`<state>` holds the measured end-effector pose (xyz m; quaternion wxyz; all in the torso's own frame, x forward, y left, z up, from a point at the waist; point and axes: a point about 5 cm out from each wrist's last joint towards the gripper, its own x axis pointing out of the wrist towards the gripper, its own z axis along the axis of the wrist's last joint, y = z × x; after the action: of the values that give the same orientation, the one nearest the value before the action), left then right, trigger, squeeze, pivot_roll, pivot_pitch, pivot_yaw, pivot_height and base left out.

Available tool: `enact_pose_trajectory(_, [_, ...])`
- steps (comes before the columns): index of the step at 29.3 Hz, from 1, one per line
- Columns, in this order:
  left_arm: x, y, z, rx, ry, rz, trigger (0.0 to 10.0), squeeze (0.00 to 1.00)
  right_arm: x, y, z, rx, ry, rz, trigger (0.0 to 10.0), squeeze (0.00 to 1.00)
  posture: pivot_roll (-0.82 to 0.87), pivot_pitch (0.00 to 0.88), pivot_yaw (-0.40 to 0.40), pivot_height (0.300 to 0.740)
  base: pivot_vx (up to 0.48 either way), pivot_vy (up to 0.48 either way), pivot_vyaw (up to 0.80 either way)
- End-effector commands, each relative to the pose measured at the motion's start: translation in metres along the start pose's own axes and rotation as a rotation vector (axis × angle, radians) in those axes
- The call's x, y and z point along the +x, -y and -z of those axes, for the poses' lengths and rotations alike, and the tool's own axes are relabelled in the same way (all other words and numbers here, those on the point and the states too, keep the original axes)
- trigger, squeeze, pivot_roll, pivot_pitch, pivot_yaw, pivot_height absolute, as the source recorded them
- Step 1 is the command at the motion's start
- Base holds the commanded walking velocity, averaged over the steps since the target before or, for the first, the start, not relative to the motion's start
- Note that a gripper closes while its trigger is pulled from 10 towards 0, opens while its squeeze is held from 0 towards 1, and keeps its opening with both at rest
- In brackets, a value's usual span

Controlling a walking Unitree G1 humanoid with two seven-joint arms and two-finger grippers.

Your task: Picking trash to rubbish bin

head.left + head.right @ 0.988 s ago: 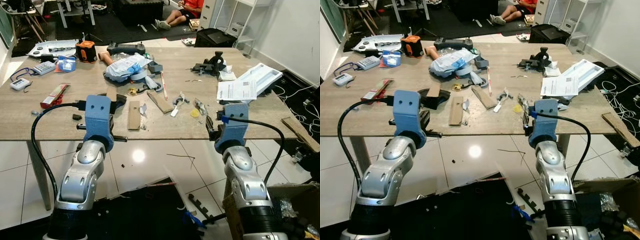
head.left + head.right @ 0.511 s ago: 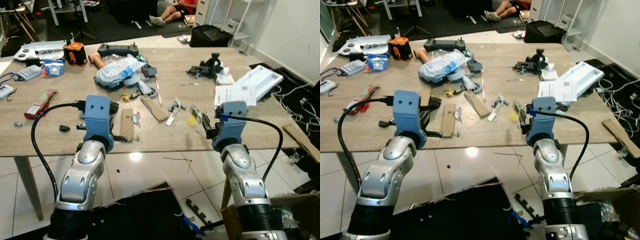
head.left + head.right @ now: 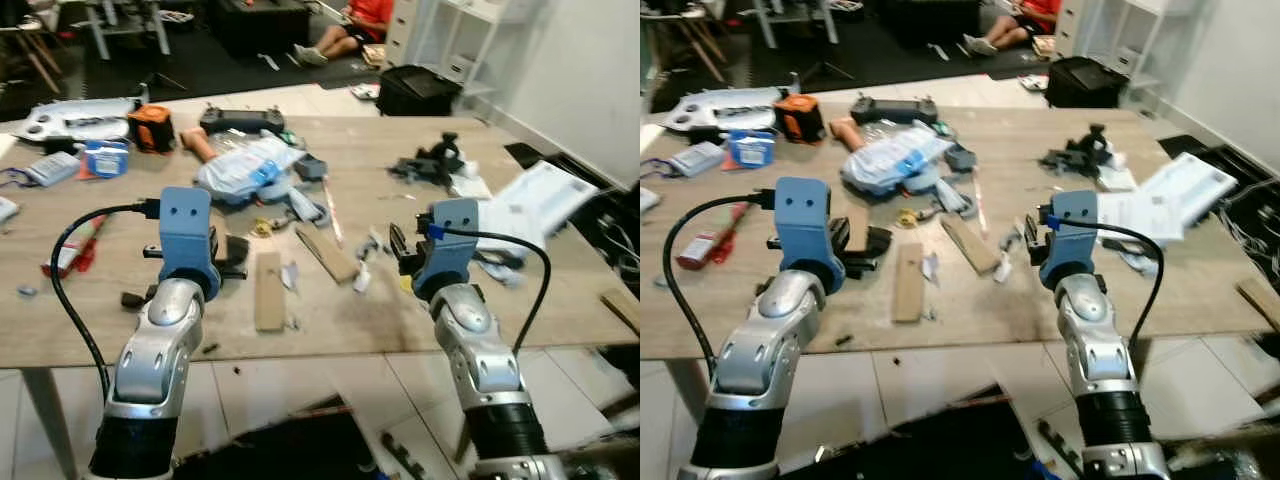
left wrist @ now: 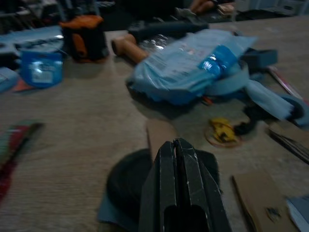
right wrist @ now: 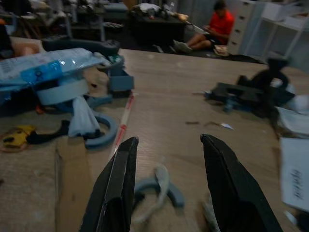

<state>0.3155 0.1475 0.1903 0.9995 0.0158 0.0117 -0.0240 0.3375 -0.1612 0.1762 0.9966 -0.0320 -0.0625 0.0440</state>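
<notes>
A: While both arms are raised over the near edge of the long pale wooden surface, what do we go for first?

B: We'd judge the scraps in the middle. The flat brown cardboard strip lies between our two arms, its long axis running straight away from us, and a shorter brown cardboard piece lies slantwise just beyond it, with a small white scrap of paper beside that.

A: Which arm is nearer?

B: The long strip sits just right of the left gripper, so the left arm is closer to it. The slanted piece and the white scrap lie left of and ahead of the right gripper, so we'd give those to the right arm.

A: And how do our grippers stand?

B: The left gripper has its black fingers pressed together, holding nothing; it hovers over a round black disc with a small cardboard tab past it. The right gripper is spread wide and empty, with a pale blue curved plastic piece between and below its fingers.

A: So the left would have to open before any grasp?

B: We think so, and since the strip points away from us, closing across its narrow width looks the easier way. The crumpled blue-and-white plastic bag farther back is well beyond both arms. A person in an orange shirt sits on the floor behind the surface; we can't make out a bin
</notes>
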Motion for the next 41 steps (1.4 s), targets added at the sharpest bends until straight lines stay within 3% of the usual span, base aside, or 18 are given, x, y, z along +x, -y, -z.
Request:
enact_pose_trajectory(1, [0.000, 0.002, 0.002, 0.004, -0.013, 0.009, 10.0, 0.00, -0.002, 0.005, 0.005, 0.002, -0.017, 0.016, 10.0, 0.00, 0.15, 0.088, -0.019, 0.740, 0.364, 0.000, 0.00])
enact_pose_trajectory(8, [0.000, 0.003, 0.003, 0.014, -0.020, 0.010, 10.0, 0.00, -0.002, 0.004, 0.005, 0.002, -0.018, 0.011, 10.0, 0.00, 0.15, 0.088, -0.019, 0.740, 0.321, 0.000, 0.00])
enact_pose_trajectory(17, [-0.001, 0.004, 0.007, 0.046, -0.047, 0.018, 10.0, 0.00, -0.001, 0.001, 0.007, 0.019, -0.025, -0.012, 10.0, 0.00, 0.15, 0.088, -0.019, 0.740, 0.000, 0.000, 0.00])
enact_pose_trajectory(25, [-0.001, 0.005, 0.008, 0.066, -0.053, 0.030, 10.0, 0.00, 0.001, -0.010, 0.016, 0.029, -0.109, -0.105, 10.0, 0.00, 0.15, 0.093, -0.007, 0.740, 0.000, 0.000, 0.00])
enact_pose_trajectory(33, [0.001, 0.009, 0.012, 0.140, -0.080, 0.057, 10.0, 0.00, 0.011, -0.002, 0.008, -0.010, -0.105, -0.117, 10.0, 0.00, 0.15, 0.090, 0.004, 0.740, 0.000, -0.115, 0.00])
enact_pose_trajectory(36, [0.001, 0.009, 0.014, 0.087, -0.096, 0.045, 10.0, 0.00, 0.015, 0.000, 0.007, -0.024, -0.109, -0.129, 10.0, 0.00, 0.15, 0.089, 0.001, 0.740, 0.000, -0.160, 0.00])
enact_pose_trajectory(41, [0.000, 0.008, 0.015, 0.095, -0.102, 0.045, 10.0, 0.00, 0.017, -0.003, 0.006, -0.029, -0.116, -0.148, 10.0, 0.00, 0.15, 0.087, -0.005, 0.740, 0.000, 0.000, 0.00])
